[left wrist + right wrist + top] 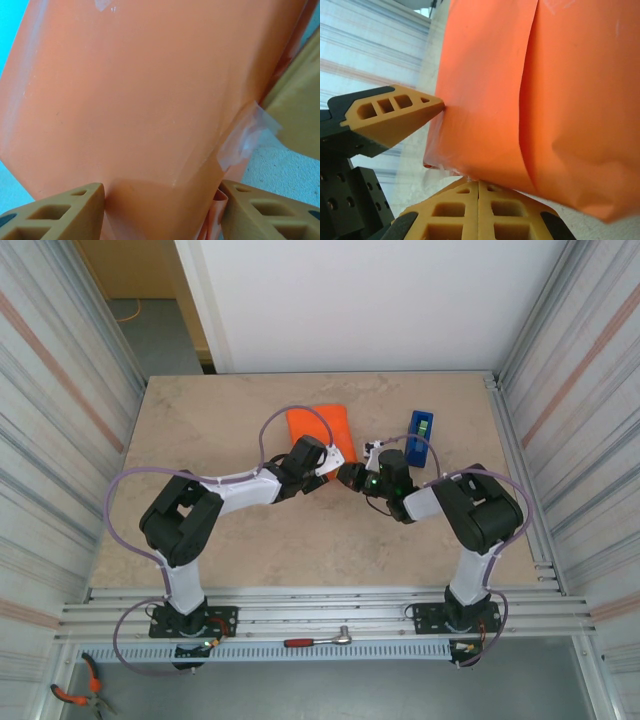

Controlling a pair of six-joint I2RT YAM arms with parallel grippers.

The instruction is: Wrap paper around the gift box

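Observation:
The orange paper (318, 425) is folded into a parcel at the middle back of the table. The gift box is hidden under it. My left gripper (333, 458) is part open at the parcel's near end, and in the left wrist view the paper sits between both tan fingers (75, 210). A strip of clear tape (247, 137) sits on a fold by the right finger. My right gripper (478, 182) is shut, its joined tips touching the lower edge of the paper (545, 90) beside the left gripper's finger (395, 115).
A blue tape dispenser (420, 437) stands just right of the parcel, close behind the right arm. The two wrists nearly meet at the table's middle. A ratchet tool (320, 640) lies on the front rail, and pliers (85, 685) lie below the left base.

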